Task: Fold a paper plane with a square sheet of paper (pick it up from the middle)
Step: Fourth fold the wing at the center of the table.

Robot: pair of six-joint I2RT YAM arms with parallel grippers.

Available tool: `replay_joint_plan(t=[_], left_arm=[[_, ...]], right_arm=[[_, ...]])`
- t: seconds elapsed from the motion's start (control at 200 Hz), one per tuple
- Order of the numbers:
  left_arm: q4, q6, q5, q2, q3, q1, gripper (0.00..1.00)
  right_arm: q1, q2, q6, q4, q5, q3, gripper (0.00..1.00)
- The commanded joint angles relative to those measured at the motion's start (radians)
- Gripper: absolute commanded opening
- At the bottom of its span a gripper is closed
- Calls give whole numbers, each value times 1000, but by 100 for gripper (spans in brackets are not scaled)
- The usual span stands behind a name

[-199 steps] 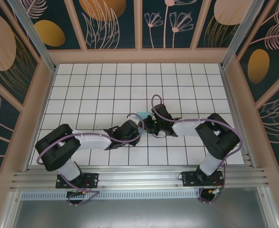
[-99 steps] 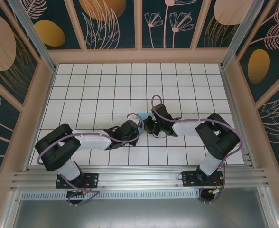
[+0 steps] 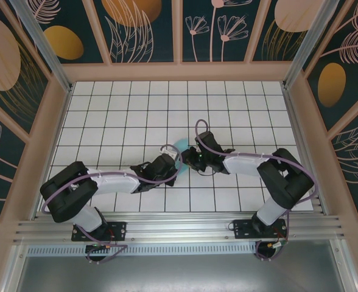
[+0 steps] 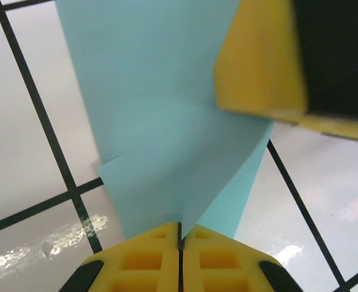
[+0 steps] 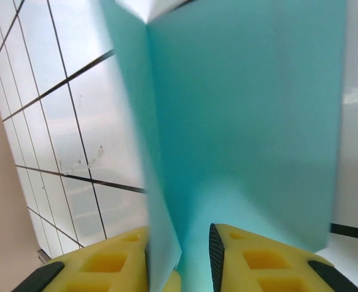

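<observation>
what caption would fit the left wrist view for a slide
Left gripper pinched shut on the folded turquoise paper over the white tiled table.

I see a white tabletop (image 3: 118, 109) gridded with thin dark lines, glossy under the lights. Wood-framed dark teal wall panels (image 3: 145, 30) with floral prints surround it, and an aluminium rail (image 3: 179, 230) runs along its near edge.

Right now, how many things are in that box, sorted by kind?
Turquoise paper: 1
Robot arms: 2, left arm, right arm
Yellow claws: 2, left claw, right claw
Total: 5
</observation>
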Motion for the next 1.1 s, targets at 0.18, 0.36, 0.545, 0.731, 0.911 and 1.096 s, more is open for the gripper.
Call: replay_joint_plan(t=[0.18, 0.36, 0.545, 0.731, 0.911, 1.096], left_arm=[[139, -114, 74, -66, -107, 18, 11], [212, -150, 142, -104, -165, 55, 11], [289, -187, 220, -114, -223, 98, 12], [353, -251, 242, -113, -267, 110, 12], [395, -307, 235, -133, -327, 122, 12], [443, -365, 208, -165, -376, 132, 13]], right_arm=[[2, -148, -113, -54, 25, 6, 43], [-6, -197, -147, -51, 21, -11, 45], [-5, -180, -171, -15, -45, -19, 44], [0, -134, -171, 6, -79, -13, 39], [14, -75, -172, 17, -101, 8, 34], [38, -7, -189, 34, -141, 50, 28]])
